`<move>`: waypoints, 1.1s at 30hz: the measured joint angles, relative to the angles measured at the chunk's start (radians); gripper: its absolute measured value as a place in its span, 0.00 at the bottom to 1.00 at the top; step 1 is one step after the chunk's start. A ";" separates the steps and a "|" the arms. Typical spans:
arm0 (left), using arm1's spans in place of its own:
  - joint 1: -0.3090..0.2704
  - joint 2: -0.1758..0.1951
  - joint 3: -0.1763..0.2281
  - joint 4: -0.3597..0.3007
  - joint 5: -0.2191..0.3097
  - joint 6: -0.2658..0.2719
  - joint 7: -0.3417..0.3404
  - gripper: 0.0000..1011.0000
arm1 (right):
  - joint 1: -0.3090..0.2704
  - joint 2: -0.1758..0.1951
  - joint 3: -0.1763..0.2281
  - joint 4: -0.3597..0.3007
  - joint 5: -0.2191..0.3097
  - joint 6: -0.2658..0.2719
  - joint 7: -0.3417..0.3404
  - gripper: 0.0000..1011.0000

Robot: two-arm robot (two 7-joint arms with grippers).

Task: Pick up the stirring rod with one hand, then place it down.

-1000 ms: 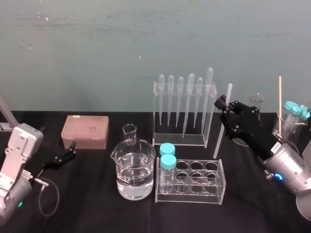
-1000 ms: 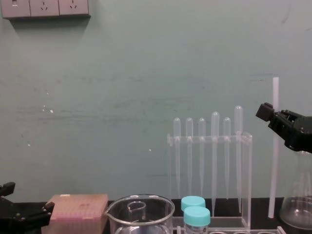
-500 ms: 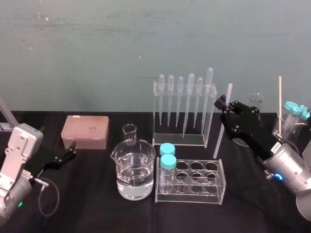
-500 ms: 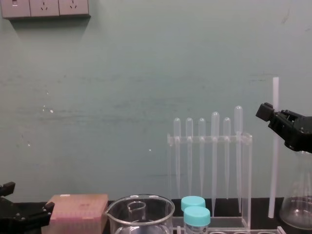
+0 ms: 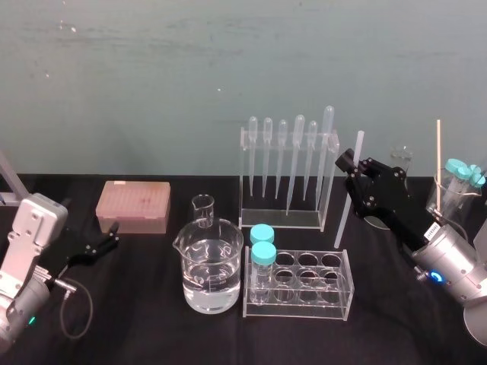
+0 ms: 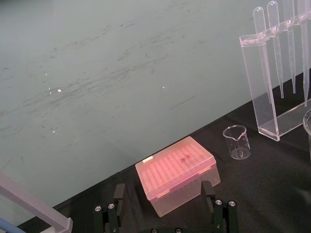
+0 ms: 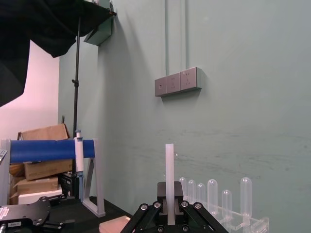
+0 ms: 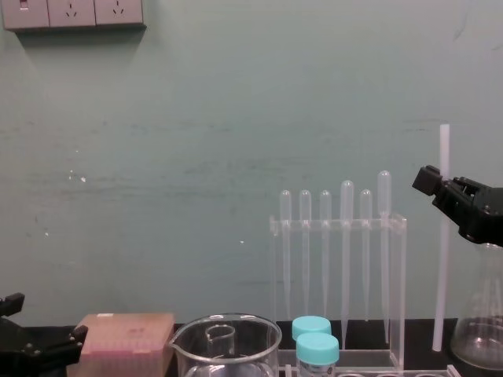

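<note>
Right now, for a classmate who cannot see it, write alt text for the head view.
The right gripper holds a thin white stirring rod nearly upright beside a rack of pipettes. The left gripper is idle low at the left, near a pink box.

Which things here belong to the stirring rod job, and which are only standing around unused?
Belong to the job:
stirring rod, nearly upright
right claw, shut on it

Only standing around:
left claw, open, low at left
pipette rack
large beaker
small beaker
pink box
tube rack
</note>
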 joint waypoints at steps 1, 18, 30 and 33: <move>0.000 0.000 0.000 0.000 0.000 0.000 0.000 0.99 | 0.000 0.000 0.000 0.000 0.000 0.000 0.000 0.07; 0.000 0.000 0.000 0.000 0.000 0.000 0.000 0.99 | 0.000 0.000 0.000 0.000 0.000 0.000 0.000 0.07; 0.000 0.000 0.000 0.000 0.000 0.000 0.000 0.99 | 0.000 0.000 0.000 0.000 0.000 0.000 0.000 0.07; 0.000 0.000 0.000 0.000 0.000 0.000 0.000 0.99 | 0.000 0.000 0.000 0.000 0.000 0.000 0.000 0.07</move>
